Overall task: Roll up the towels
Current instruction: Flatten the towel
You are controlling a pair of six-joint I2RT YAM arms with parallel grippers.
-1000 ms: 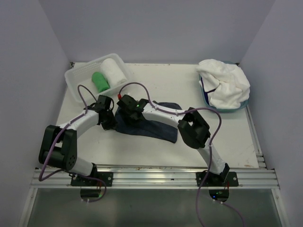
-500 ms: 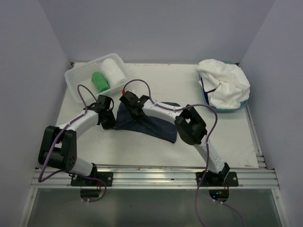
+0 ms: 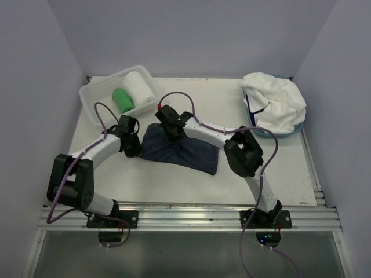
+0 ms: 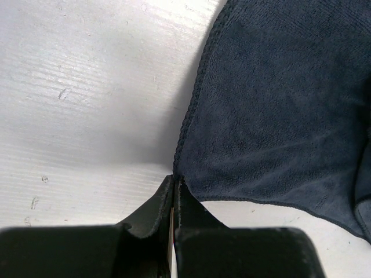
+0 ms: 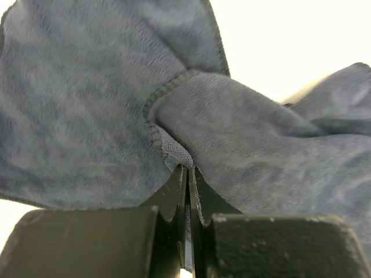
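nearest the arm bases, the navy towel point(image 3: 185, 153) lies mostly flat on the counter point(image 3: 278, 168). its long axis runs roughly from nine to three o'clock, with the three o'clock end a little nearer.

the left gripper point(image 4: 175, 180) sits at the towel's nine o'clock end. its jaws are pressed fully together right on the near corner, where the hem runs into the tips, so it looks to be pinching that corner.

just beyond, the right gripper point(image 5: 186, 171) is over the towel, close to its middle. it is also fully closed, nipping a raised fold of hem, and the cloth bunches up around the tips.

only the left gripper holds the nine o'clock end, so the rest of the cloth stretches away from it toward three o'clock. any roll would likely have to travel that way, along the long axis. the right arm already reaches across the cloth, while the left comes in from the side.

farther back, at eleven o'clock, the basket point(image 3: 91, 98) holds a green roll point(image 3: 122, 100) and a white roll point(image 3: 141, 87) side by side. at one o'clock, loose white towels point(image 3: 277, 104) are heaped in the tub point(image 3: 253, 123), not yet rolled.
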